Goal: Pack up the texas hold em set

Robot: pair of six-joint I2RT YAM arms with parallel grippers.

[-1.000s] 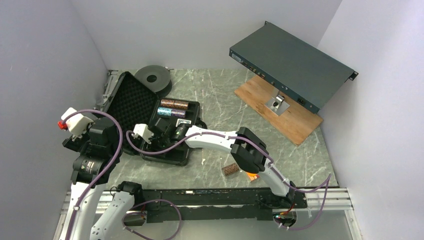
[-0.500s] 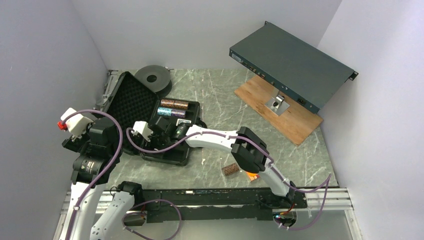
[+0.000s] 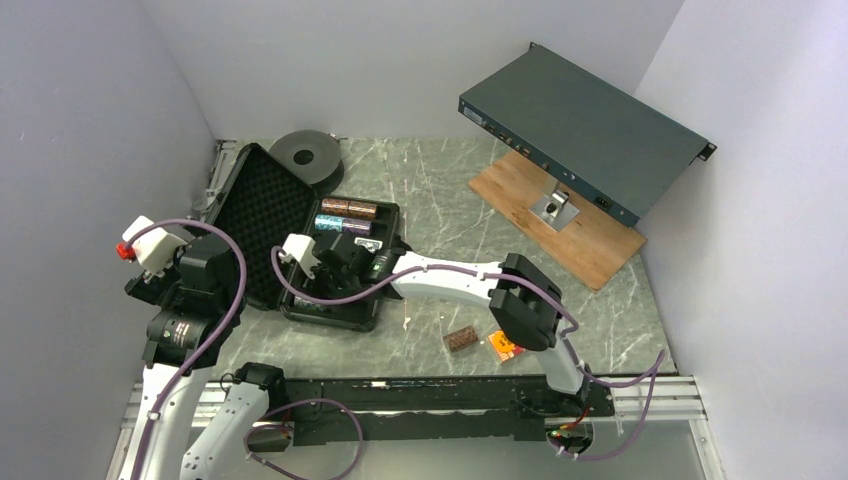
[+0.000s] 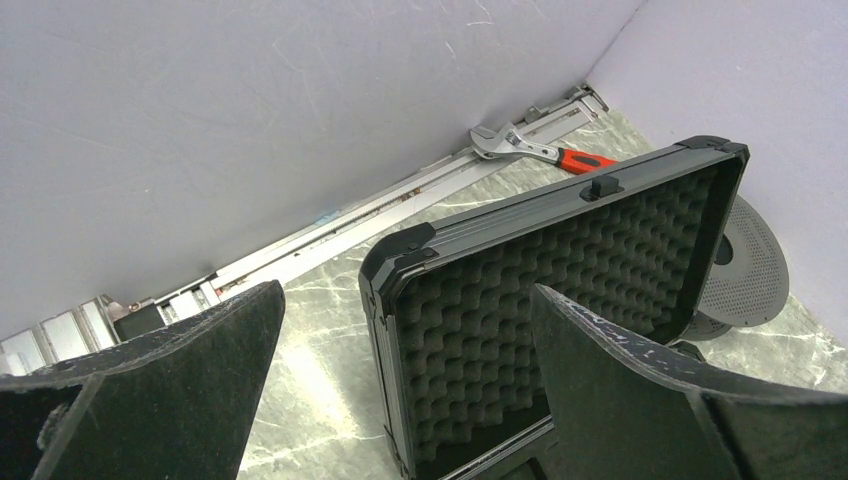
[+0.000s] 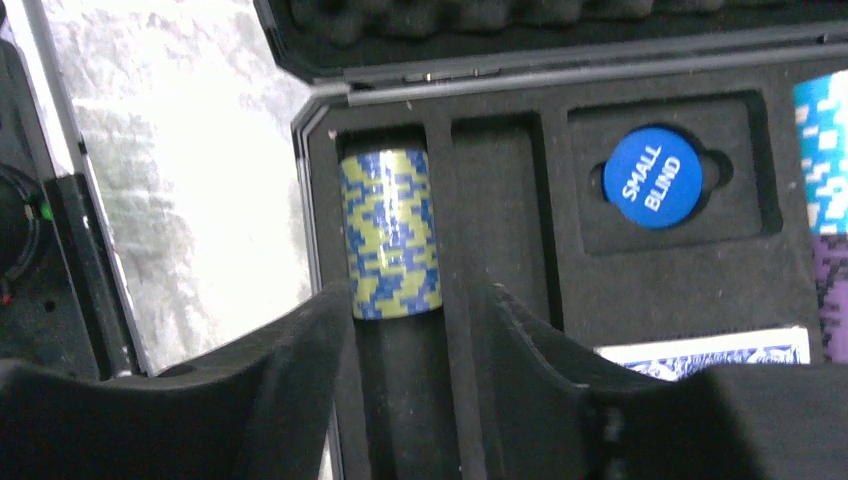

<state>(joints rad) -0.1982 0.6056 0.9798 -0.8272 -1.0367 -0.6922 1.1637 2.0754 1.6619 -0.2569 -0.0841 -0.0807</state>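
card deck (image 5: 700,345): partly behind jaws | purple chip stack (image 5: 832,290): cut by edge

Green-grey marble-patterned tabletop (image 3: 440,190) between plain pale lilac walls (image 3: 400,60); at far right, large flat dark-grey metal box (image 3: 585,130) tilted above a light-brown wooden board (image 3: 600,250), small silver metal bracket (image 3: 555,208) under its front edge; in the far left corner, black round spool (image 3: 322,148) lying flat; along the left wall's foot, silver aluminium rail (image 4: 330,235), silver adjustable wrench with red handle (image 4: 540,150) near its far end.

White letters reading "SMALL BLIND" stand on the round blue button (image 5: 655,189) in the case (image 5: 560,280); nothing else is legible.
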